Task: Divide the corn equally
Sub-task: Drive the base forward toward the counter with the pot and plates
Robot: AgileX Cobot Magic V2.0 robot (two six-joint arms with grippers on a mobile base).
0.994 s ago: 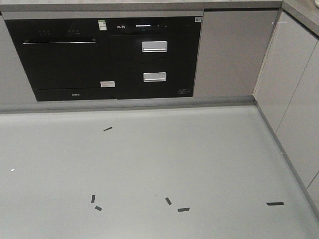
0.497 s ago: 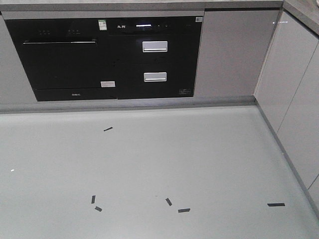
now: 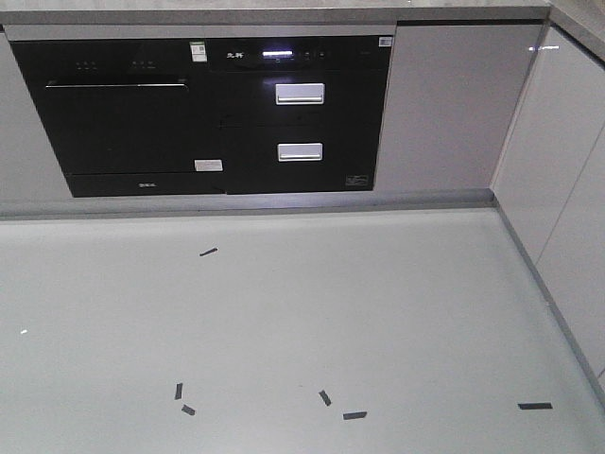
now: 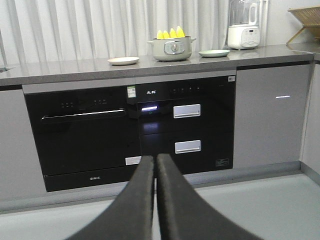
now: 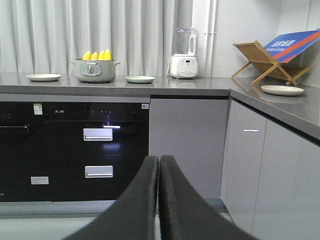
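Several yellow corn (image 4: 170, 34) cobs stand upright in a grey pot (image 4: 171, 49) on the far countertop, and the same corn (image 5: 97, 55) and pot (image 5: 94, 71) show in the right wrist view. A pale plate (image 4: 123, 60) lies left of the pot and a green plate (image 4: 214, 53) lies right of it. My left gripper (image 4: 155, 161) is shut with nothing in it, far from the counter. My right gripper (image 5: 158, 161) is shut and empty too. The front view shows neither corn nor grippers.
Black built-in appliances (image 3: 203, 113) with two silver drawer handles sit under the counter. Grey floor (image 3: 284, 322) carries several black tape marks. White cabinets (image 3: 567, 189) run along the right. A blender (image 5: 184, 53), a wooden rack (image 5: 262, 62) and another plate (image 5: 282, 90) stand on the counter.
The front view has shifted: cabinets and floor marks sit slightly lower and further right in the frame than a second ago, so the base has moved.
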